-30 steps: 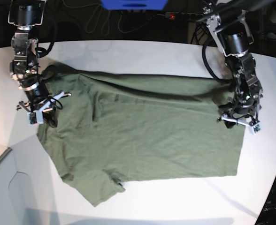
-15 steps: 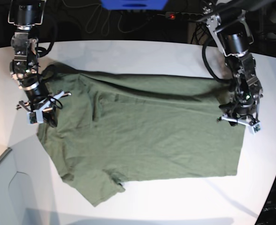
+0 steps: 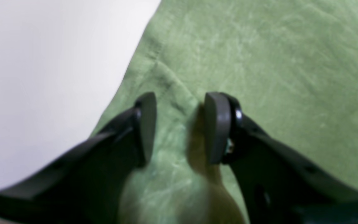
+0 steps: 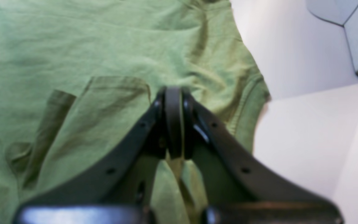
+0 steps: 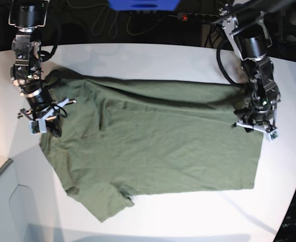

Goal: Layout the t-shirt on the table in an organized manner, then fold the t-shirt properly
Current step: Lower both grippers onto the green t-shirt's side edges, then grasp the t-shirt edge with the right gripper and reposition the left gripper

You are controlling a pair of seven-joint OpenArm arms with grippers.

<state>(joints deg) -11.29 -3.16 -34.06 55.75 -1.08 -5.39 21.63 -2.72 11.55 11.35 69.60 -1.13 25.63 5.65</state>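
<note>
So the big smooth white table [image 5: 153,55] with the curved edge takes up nearly everything I can see, and the plain olive-green short-sleeved cotton t-shirt [image 5: 153,146] is spread across the middle of it, mostly flat with some long creases near the top edge and one sleeve sticking out toward the bottom corner, a bit rumpled. My left pincer [image 3: 179,127] sits on the hem end of the shirt, just beside the cloth's edge where the white table shows next to it. Its pads are partway apart, with a ridge of green fabric rising in the gap between them, though I honestly can't tell if that fabric is properly gripped or just bunched there. My right pincer [image 4: 173,123] is over at the sleeve end, pads pressed together with pretty much no gap, and the green cloth lies well below the tips, so it isn't pinched on a fold of the shirt.
</note>
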